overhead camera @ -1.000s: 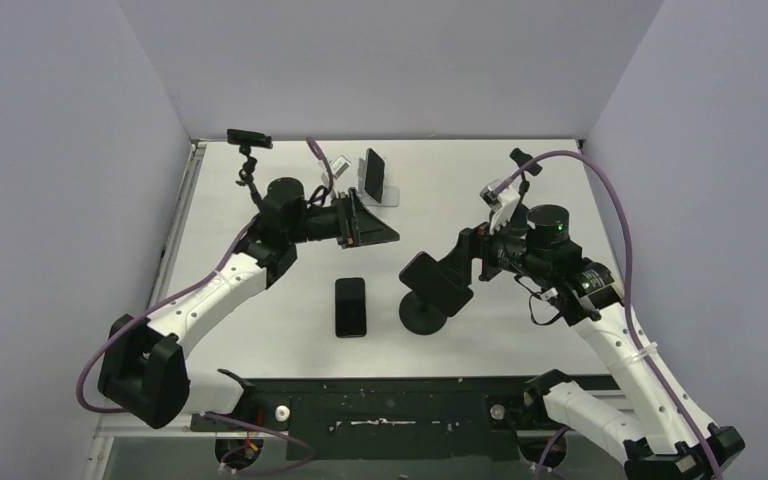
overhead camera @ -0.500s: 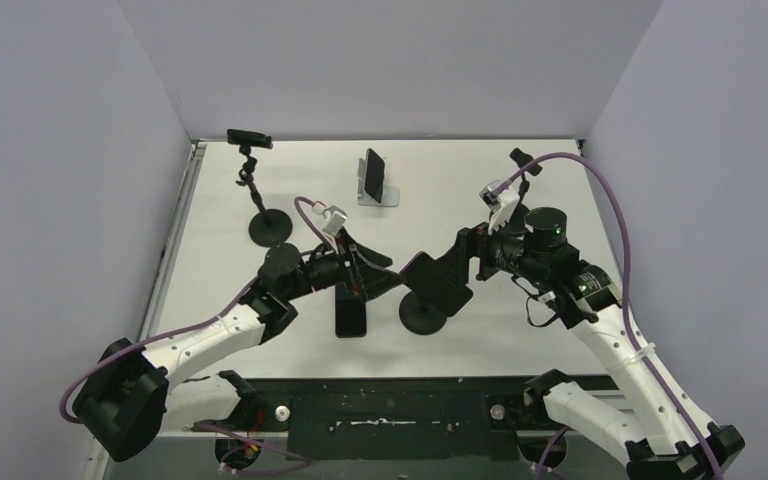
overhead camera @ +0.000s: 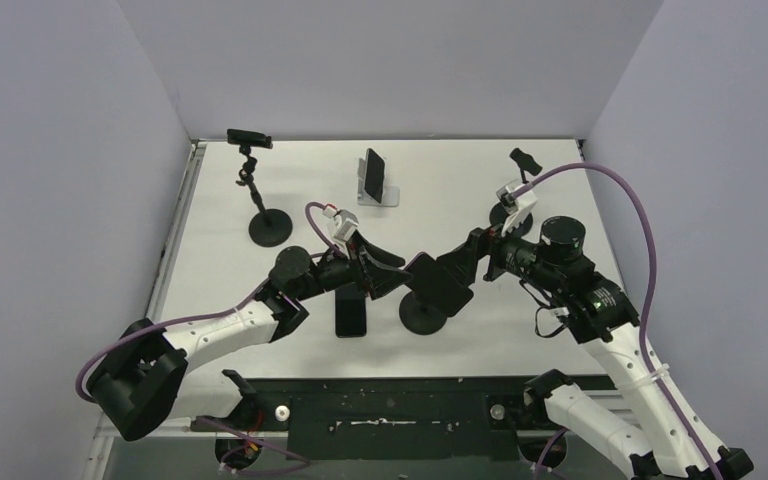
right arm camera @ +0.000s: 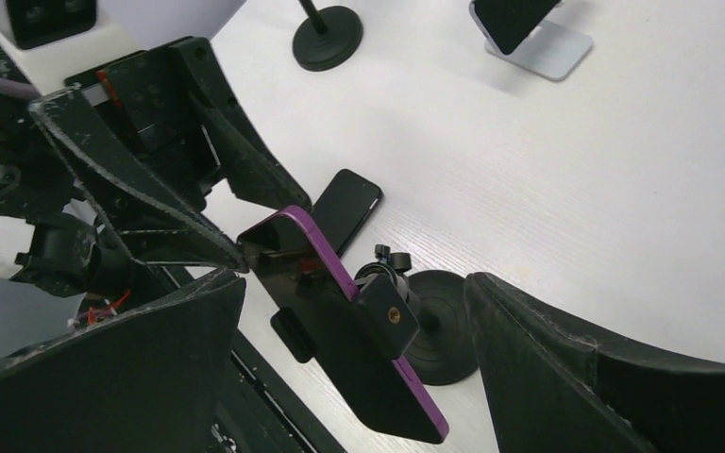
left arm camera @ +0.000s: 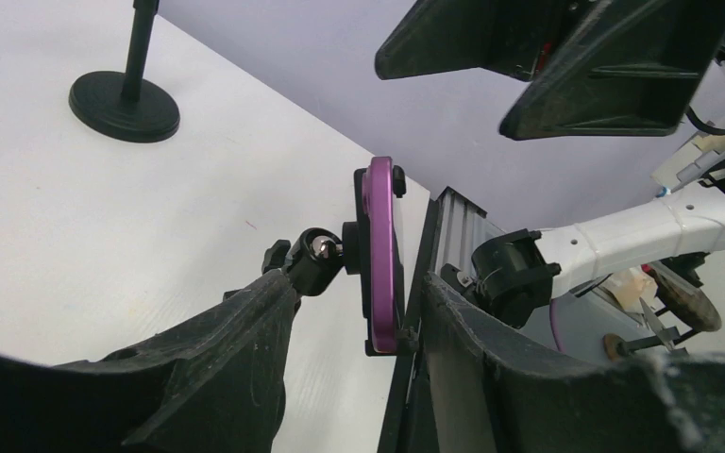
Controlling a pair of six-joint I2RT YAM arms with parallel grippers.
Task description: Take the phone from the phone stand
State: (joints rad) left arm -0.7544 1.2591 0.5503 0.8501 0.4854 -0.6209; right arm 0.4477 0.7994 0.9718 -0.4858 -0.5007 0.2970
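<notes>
A purple phone (overhead camera: 438,285) is clamped in a black stand with a round base (overhead camera: 422,316), near the table's front middle. My left gripper (overhead camera: 392,275) is open, with the phone's left end between its fingers. In the left wrist view the phone's purple edge (left arm camera: 380,255) stands upright between the fingers, close to the right finger (left arm camera: 529,377); the stand's ball joint (left arm camera: 319,250) is by the left finger. My right gripper (overhead camera: 463,266) is open just right of the phone. In the right wrist view the phone (right arm camera: 321,274) and its clamp (right arm camera: 389,323) lie between the open fingers.
A black phone (overhead camera: 350,312) lies flat just left of the stand's base. Another phone leans on a silver stand (overhead camera: 372,178) at the back. A tall empty stand (overhead camera: 268,228) is at the back left, and a small black mount (overhead camera: 522,160) at the back right.
My left arm has moved a short way down to the purple phone, and its open fingers now bracket it. My right arm has shifted slightly.
</notes>
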